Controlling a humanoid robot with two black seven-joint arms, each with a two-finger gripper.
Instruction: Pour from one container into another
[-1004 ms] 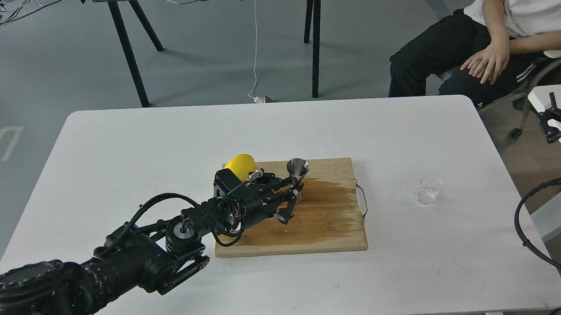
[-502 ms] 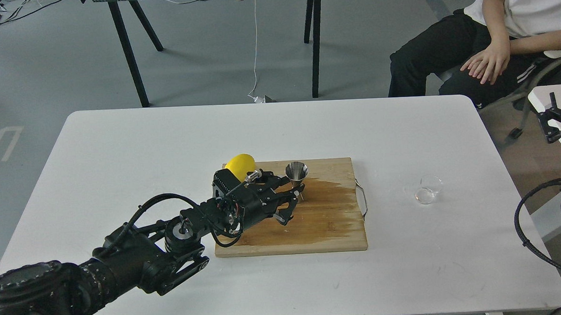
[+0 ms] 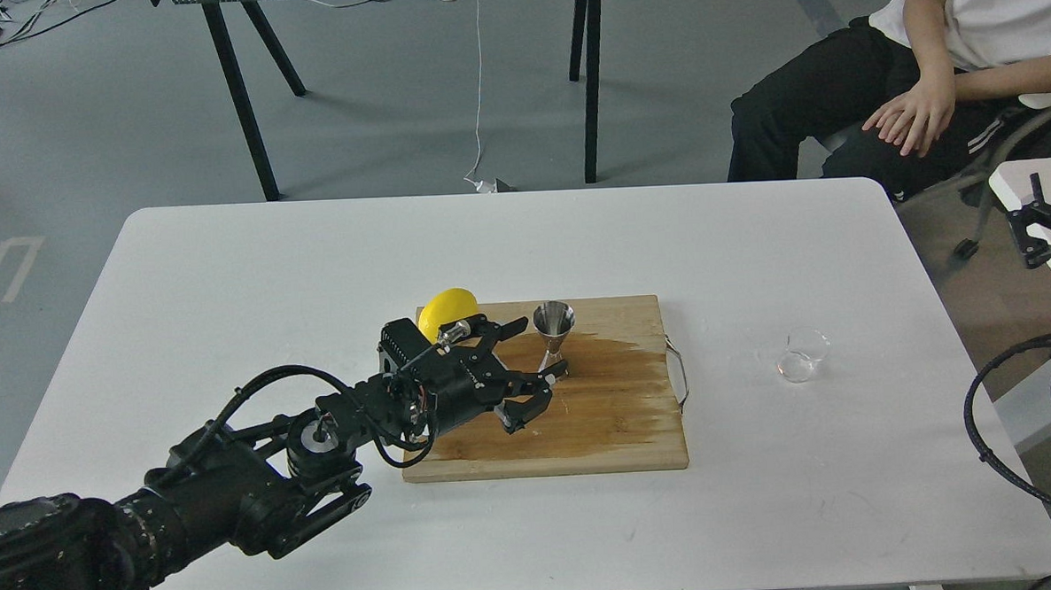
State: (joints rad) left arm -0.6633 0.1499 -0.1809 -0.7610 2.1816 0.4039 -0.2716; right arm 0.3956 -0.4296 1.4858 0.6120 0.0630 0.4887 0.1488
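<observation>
The steel jigger [image 3: 554, 327] stands upright on the wooden cutting board [image 3: 602, 433], near its back edge. My left gripper [image 3: 543, 345] is open just left of the jigger; one finger reaches toward its foot and the other points past its left side, with nothing held. The clear glass cup [image 3: 802, 355] sits on the white table [image 3: 311, 251], to the right of the board and far from both grippers. My right gripper [image 3: 1039, 222] hangs off the table's right edge, small and dark, so its fingers cannot be told apart.
A yellow lemon-like object [image 3: 448, 308] sits at the board's back left corner, behind my left wrist. A dark wet stain [image 3: 626, 361] spreads over most of the board. A metal handle [image 3: 678, 373] sticks out of the board's right side. A seated person [image 3: 924, 74] is at the back right.
My left gripper let go of the jigger and drew back to the left and toward me, its fingers spreading. The jigger stays upright on the board. The glass cup has not moved.
</observation>
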